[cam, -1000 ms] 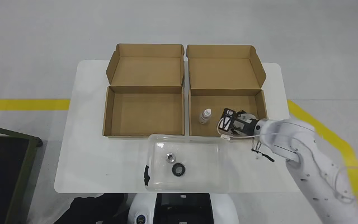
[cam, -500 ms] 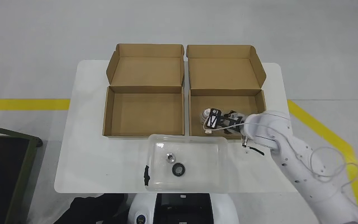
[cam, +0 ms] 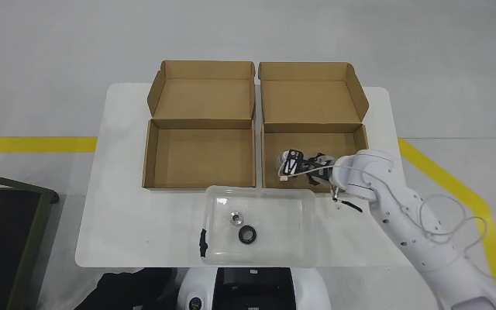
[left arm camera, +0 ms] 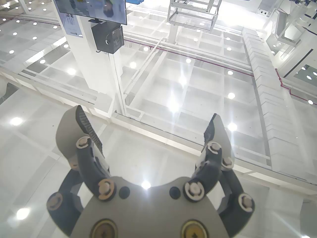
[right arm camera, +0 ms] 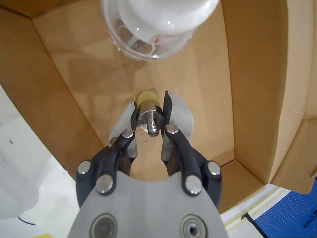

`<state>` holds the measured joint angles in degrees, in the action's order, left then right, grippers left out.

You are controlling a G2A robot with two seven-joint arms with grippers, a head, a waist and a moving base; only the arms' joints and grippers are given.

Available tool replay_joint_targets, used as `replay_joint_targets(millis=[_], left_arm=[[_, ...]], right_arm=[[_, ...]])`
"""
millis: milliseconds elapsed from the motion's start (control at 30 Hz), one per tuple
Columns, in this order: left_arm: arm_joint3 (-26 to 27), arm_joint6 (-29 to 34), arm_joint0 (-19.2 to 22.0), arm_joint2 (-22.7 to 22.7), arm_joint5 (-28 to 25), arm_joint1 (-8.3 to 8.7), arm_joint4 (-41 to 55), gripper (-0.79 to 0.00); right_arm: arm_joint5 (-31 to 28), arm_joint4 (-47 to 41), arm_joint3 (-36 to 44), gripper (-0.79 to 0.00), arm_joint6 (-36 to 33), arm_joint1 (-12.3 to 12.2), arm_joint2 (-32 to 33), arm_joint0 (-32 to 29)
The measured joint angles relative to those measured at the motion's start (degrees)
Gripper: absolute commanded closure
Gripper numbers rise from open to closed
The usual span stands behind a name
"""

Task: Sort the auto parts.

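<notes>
Matt brown cardboard box point(right arm camera: 247, 75); glossy clear plastic bin point(cam: 288, 232); shiny threaded metal part point(right arm camera: 149, 122); smooth white table point(cam: 124, 218).

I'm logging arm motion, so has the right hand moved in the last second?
Yes. The right hand has shifted across the right cardboard box toward the wall that adjoins the left cardboard box.

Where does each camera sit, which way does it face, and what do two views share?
Top view: above the arms, looking down at the table, left box, right box and clear bin; right arm shows.
Left wrist view: on the left wrist, facing away from the table, at room lights; open left end effector shows.
Right wrist view: on the right wrist, looking into the right box; right end effector shows, opening around a threaded part.
Shared by top and right wrist views: right box, right end effector.
</notes>
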<state>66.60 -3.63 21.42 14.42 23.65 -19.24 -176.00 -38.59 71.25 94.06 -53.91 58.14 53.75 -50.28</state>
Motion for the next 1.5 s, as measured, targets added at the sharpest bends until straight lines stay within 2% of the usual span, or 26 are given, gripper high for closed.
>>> replay_joint_targets(millis=[200,333,500,600,667,1033,1200,1500], left_arm=[[0.00,0.00,0.00,0.00,0.00,0.00,0.00,-0.785],[0.00,0.00,0.00,0.00,0.00,0.00,0.00,-0.785],[0.00,0.00,0.00,0.00,0.00,0.00,0.00,-0.785],[0.00,0.00,0.00,0.00,0.00,0.00,0.00,-0.785],[0.00,0.00,0.00,0.00,0.00,0.00,0.00,-0.785],[0.00,0.00,0.00,0.00,0.00,0.00,0.00,-0.785],[0.00,0.00,0.00,0.00,0.00,0.00,0.00,-0.785],[0.00,0.00,0.00,0.00,0.00,0.00,0.00,-0.785]], right_arm=[[-0.04,-0.42,-0.69,-0.348,-0.15,0.26,-0.52,0.53],[0.24,-0.77,-0.29,-0.366,0.68,0.32,-0.29,0.51],[0.22,-1.97,3.71,-0.388,-0.97,-0.31,2.11,-1.07],[0.11,-2.66,6.85,-0.468,-1.95,-0.99,4.64,-2.81],[0.00,-3.01,8.86,-0.489,-2.19,-1.40,6.28,-3.94],[-1.78,-10.03,22.44,-0.505,1.35,-3.29,14.13,-13.51],[-2.11,-9.50,28.98,-0.520,1.43,-4.00,15.45,-19.07],[-5.20,-5.83,35.59,-0.579,4.03,-4.57,12.52,-26.10]])
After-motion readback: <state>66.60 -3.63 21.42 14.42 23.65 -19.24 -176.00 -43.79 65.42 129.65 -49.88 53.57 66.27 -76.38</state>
